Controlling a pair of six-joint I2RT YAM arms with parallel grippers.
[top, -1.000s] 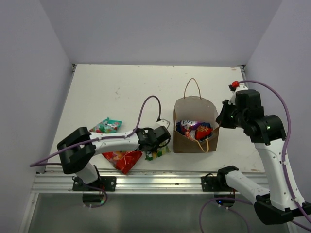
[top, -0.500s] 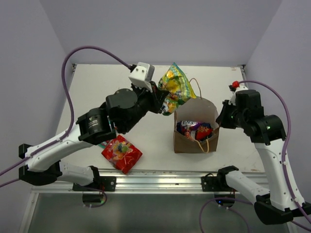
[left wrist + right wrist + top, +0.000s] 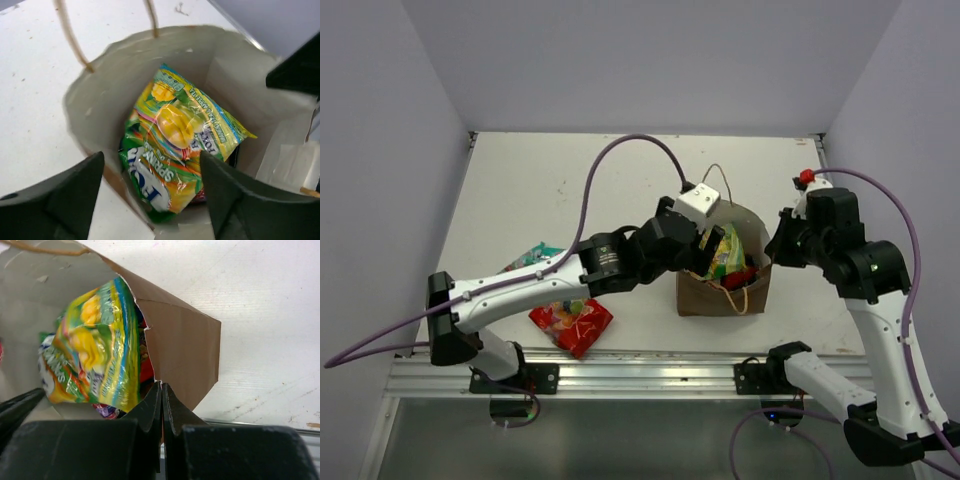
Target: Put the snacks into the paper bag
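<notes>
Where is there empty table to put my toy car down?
The biggest bare table is back left, between the walls and the left arm. A smaller patch lies behind the paper bag. Crowded: front left, around the red packet and teal packet, and at the bag, where the left end effector and right end effector are.

Inside the paper bag (image 3: 100,100), the yellow-green packet (image 3: 175,135) hides most of the packets (image 3: 146,369) beneath it.
</notes>
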